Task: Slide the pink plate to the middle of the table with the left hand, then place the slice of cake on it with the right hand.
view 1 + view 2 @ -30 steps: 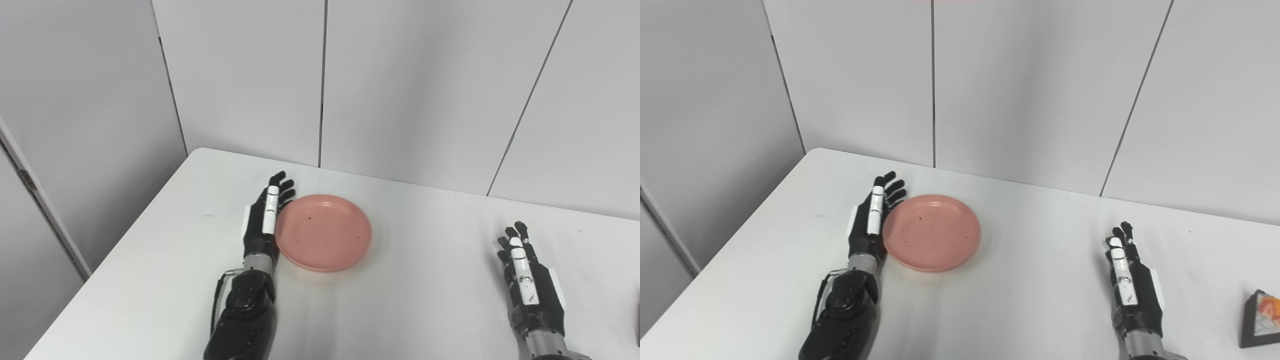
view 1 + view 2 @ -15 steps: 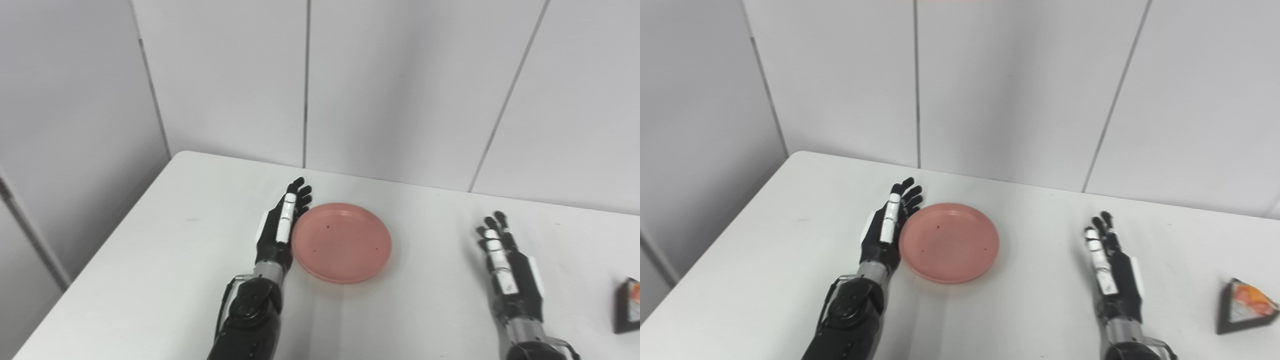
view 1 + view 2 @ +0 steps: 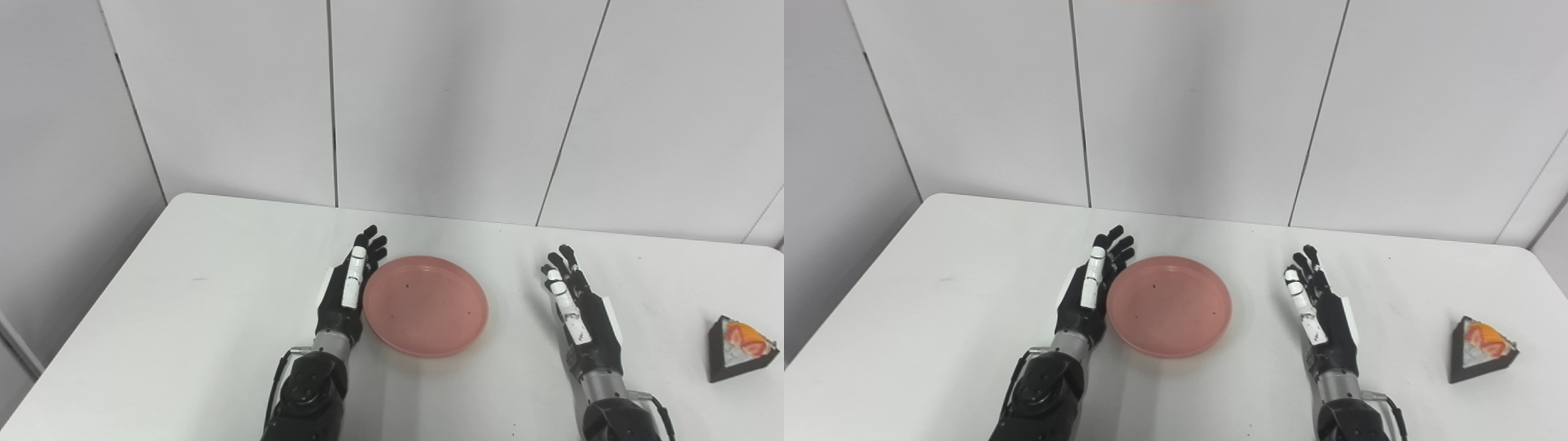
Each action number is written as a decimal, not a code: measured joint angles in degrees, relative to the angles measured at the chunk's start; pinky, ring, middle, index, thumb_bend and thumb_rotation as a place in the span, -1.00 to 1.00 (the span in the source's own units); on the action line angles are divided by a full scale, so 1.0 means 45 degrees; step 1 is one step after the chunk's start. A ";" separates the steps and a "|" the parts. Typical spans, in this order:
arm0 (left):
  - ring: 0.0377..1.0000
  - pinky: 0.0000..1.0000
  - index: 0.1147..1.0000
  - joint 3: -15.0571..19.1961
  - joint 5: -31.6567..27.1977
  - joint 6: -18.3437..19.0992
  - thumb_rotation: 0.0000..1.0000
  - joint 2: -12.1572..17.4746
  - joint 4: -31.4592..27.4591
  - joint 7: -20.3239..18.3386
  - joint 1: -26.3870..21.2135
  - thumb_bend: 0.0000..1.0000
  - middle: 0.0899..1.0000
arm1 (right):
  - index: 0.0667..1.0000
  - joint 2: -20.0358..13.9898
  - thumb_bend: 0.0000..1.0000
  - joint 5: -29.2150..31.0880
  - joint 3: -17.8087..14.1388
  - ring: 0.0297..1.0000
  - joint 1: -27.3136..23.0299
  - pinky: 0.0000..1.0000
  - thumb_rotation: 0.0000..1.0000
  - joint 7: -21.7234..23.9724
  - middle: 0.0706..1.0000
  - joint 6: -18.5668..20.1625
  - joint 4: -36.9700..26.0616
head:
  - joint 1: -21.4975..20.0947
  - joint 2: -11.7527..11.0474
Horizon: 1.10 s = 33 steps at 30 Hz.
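The left hand [image 3: 346,288] stands on edge with its fingers straight and apart, gripping nothing, its palm side against the left rim of the pink plate [image 3: 425,305]. The plate lies flat near the middle of the table [image 3: 184,318]. The right hand [image 3: 582,312] is likewise spread and empty, set apart from the plate's right rim. The slice of cake [image 3: 738,348] sits well apart at the far right, close to the table's edge.

The likely trouble is an uneven push: the hand bears only on one side of the shallow rim, so the plate may spin or slip past the fingertips instead of travelling straight, or slide on into the waiting right hand. The cake, a tall wedge with a dark base, may topple or be nudged off the nearby edge if the right hand closes on it clumsily.

Counted: one plate, one slice of cake, two hands, one table.
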 measured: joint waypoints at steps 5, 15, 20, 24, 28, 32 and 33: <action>0.81 0.91 0.75 -0.0019 0.0089 -0.0117 1.00 -0.0012 0.0054 0.0004 0.0001 0.30 0.79 | 0.93 -0.0001 0.28 -0.0001 0.0042 0.83 -0.0001 0.93 0.45 0.0002 0.86 0.0000 -0.0002 | -0.0001 0.0078; 0.84 0.92 0.78 -0.0036 0.0093 -0.0181 1.00 -0.0028 0.0091 0.0000 -0.0005 0.31 0.81 | 0.92 0.0000 0.28 0.0067 0.0041 0.82 0.0001 0.93 0.41 0.0011 0.86 0.0000 -0.0009 | 0.0039 0.0059; 0.83 0.89 0.77 -0.0128 0.0365 -0.0182 1.00 -0.0035 0.0091 0.0084 0.0000 0.29 0.80 | 0.92 -0.0002 0.30 0.0061 0.0045 0.83 0.0001 0.93 0.42 0.0009 0.87 0.0000 -0.0009 | 0.0019 0.0059; 0.82 0.88 0.76 -0.0129 0.0433 -0.0180 1.00 -0.0051 0.0089 0.0102 0.0001 0.28 0.79 | 0.92 -0.0001 0.30 0.0064 0.0044 0.83 0.0001 0.93 0.42 0.0007 0.87 0.0000 -0.0011 | 0.0019 0.0059; 0.82 0.87 0.76 -0.0138 0.0532 -0.0180 1.00 -0.0057 0.0085 0.0100 0.0006 0.28 0.79 | 0.92 0.0003 0.27 0.0032 0.0050 0.82 0.0014 0.91 0.42 -0.0021 0.85 0.0001 -0.0046 | -0.0079 -0.0019; 0.80 0.84 0.75 -0.0210 0.0795 -0.0182 1.00 -0.0054 0.0075 0.0132 0.0018 0.27 0.78 | 0.91 0.0034 0.28 0.0029 0.0051 0.83 0.0030 0.92 0.42 -0.0038 0.86 0.0001 -0.0079 | -0.0118 -0.0019; 0.79 0.84 0.76 -0.0223 0.0851 -0.0187 1.00 -0.0054 0.0075 0.0135 0.0020 0.27 0.78 | 0.91 0.0037 0.28 0.0029 0.0051 0.83 0.0031 0.92 0.42 -0.0038 0.86 0.0001 -0.0081 | -0.0118 0.0020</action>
